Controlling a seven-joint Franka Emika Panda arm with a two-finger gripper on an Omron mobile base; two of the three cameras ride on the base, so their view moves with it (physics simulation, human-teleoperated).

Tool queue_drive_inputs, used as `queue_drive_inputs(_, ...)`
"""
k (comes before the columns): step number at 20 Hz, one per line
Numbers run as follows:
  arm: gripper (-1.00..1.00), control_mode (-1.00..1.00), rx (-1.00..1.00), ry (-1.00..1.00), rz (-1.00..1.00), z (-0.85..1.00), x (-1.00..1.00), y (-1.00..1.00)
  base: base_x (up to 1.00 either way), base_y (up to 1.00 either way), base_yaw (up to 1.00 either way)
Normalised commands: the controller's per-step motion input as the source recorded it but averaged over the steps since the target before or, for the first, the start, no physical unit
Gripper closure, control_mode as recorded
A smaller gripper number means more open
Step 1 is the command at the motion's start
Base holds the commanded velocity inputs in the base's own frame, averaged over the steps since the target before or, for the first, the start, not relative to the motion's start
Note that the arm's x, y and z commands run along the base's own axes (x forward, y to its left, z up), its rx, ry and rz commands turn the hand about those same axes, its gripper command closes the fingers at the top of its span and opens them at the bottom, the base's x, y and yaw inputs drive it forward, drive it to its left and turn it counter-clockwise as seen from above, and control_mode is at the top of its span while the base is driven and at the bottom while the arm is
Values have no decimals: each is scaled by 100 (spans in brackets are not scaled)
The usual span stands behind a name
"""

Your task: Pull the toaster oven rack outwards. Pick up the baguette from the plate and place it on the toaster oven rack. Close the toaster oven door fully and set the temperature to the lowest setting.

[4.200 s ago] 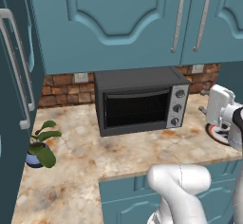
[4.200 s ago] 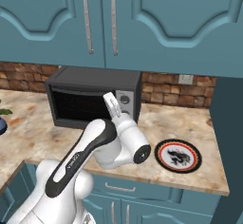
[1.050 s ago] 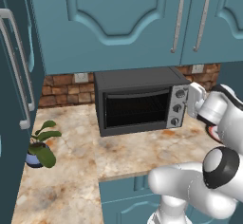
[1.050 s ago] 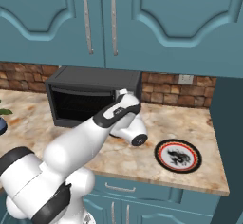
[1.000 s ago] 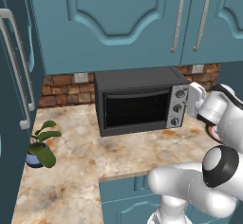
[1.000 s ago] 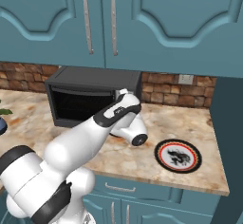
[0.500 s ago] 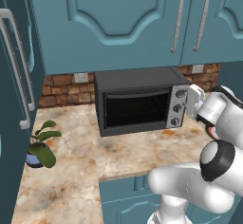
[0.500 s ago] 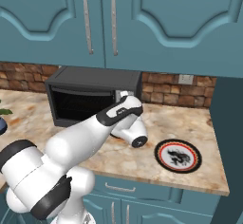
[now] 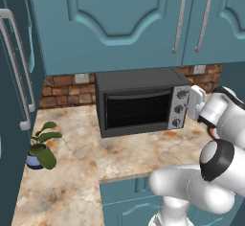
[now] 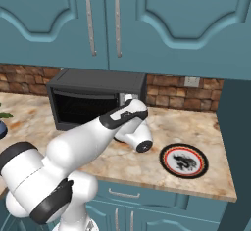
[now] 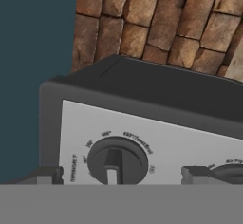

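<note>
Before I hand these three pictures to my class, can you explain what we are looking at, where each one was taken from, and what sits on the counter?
All three pictures are computer-rendered. They show a white robot arm on a base in a kitchen. Two cameras sit behind the arm, one to its left and one to its right, so both show the same counter from two sides. The third camera rides on the hand and looks along the end effector; its two dark fingertips poke up at the bottom.

On the counter stands a dark grey toaster oven with its door shut, and three knobs on a silver strip. The hand view shows the uppermost knob close up, between the fingertips. To the right lies a red-rimmed plate, and to the left stands a small potted plant. The end effector holds nothing.
</note>
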Motion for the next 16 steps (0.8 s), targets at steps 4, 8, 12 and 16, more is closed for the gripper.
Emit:
queue_drive_inputs(4, -100, -100, 0, 0, 0, 0, 1, 0, 0, 0, 0)
queue_drive_inputs(8, -100, -100, 0, 0, 0, 0, 5, 6, 0, 0, 0)
queue_drive_inputs(12, -100, -100, 0, 0, 0, 11, 14, 17, 0, 0, 0)
queue_drive_inputs(16, -100, -100, 0, 0, 0, 8, 26, 14, 0, 0, 0)
